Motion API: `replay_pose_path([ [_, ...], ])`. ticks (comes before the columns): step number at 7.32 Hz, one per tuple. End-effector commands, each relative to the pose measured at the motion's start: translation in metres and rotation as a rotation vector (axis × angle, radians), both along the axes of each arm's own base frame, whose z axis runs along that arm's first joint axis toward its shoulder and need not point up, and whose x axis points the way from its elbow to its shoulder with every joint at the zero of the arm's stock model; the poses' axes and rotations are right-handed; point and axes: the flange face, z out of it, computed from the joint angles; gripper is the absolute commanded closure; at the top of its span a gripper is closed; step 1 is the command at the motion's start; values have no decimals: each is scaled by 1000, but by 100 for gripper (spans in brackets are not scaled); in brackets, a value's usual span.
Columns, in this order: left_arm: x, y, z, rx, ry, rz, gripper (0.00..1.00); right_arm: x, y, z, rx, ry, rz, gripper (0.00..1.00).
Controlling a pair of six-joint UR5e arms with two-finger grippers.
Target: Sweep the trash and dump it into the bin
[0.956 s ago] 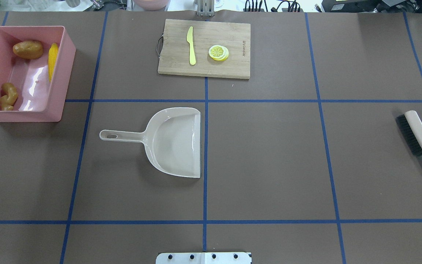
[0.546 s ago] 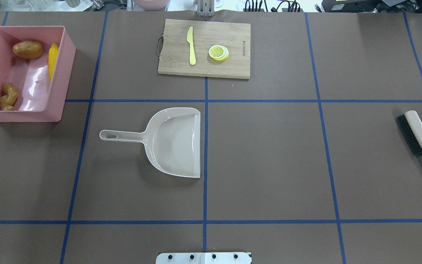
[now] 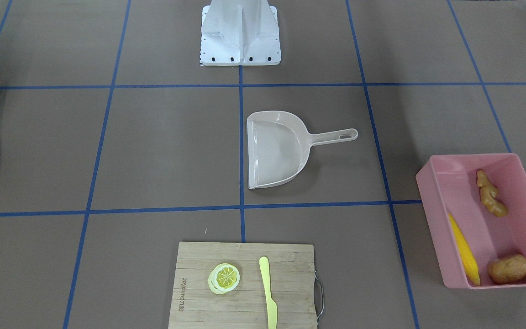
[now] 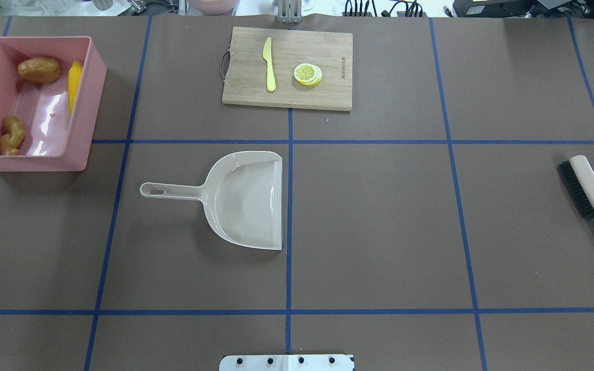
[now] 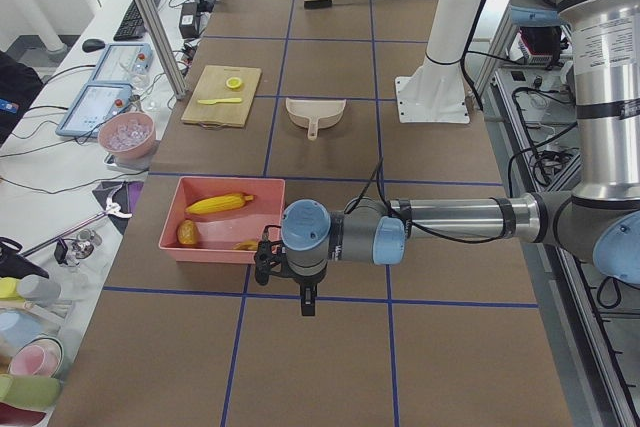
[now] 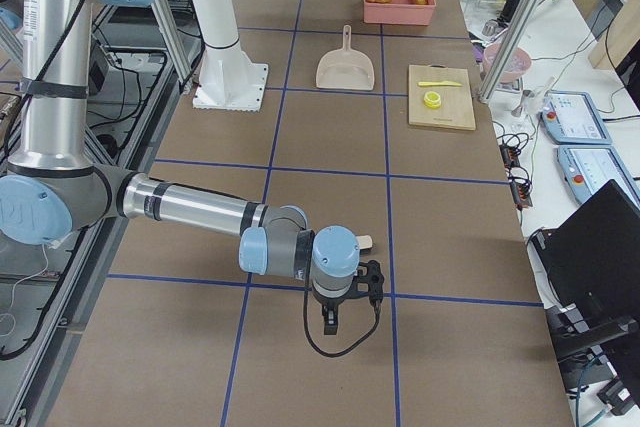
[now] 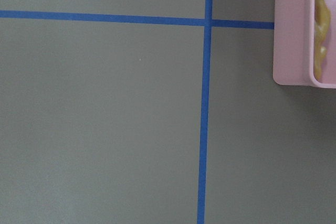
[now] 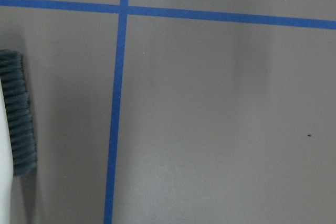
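The pink bin (image 4: pixel 34 164) stands at the table's far left. Inside it lie the brown potato (image 4: pixel 39 69), the yellow corn cob (image 4: pixel 74 85) and the tan ginger root (image 4: pixel 12 135). The front-facing view shows the same three in the bin (image 3: pixel 432 214). My left gripper (image 5: pixel 302 298) shows only in the exterior left view, hanging just beside the bin's near corner; I cannot tell its state. My right gripper (image 6: pixel 338 319) shows only in the exterior right view, next to the brush; I cannot tell its state. The left wrist view shows the bin's corner (image 7: pixel 294 35).
The beige dustpan (image 4: pixel 248 201) lies empty mid-table, handle toward the bin. A brush (image 4: pixel 586 188) lies at the right edge and also shows in the right wrist view (image 8: pixel 16 124). A wooden cutting board (image 4: pixel 245 77) at the back holds a yellow knife (image 4: pixel 269 64) and lemon slice (image 4: pixel 307 73).
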Motion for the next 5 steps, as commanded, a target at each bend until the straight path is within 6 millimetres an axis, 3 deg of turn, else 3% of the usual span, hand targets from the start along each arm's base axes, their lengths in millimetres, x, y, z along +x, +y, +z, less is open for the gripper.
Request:
replay_pose_path([
  [1,0,0,0,0,0,0,2,0,0,0,1,0,0,0],
  [5,0,0,-2,4,0,0,2,0,0,3,-4,0,-1,0],
])
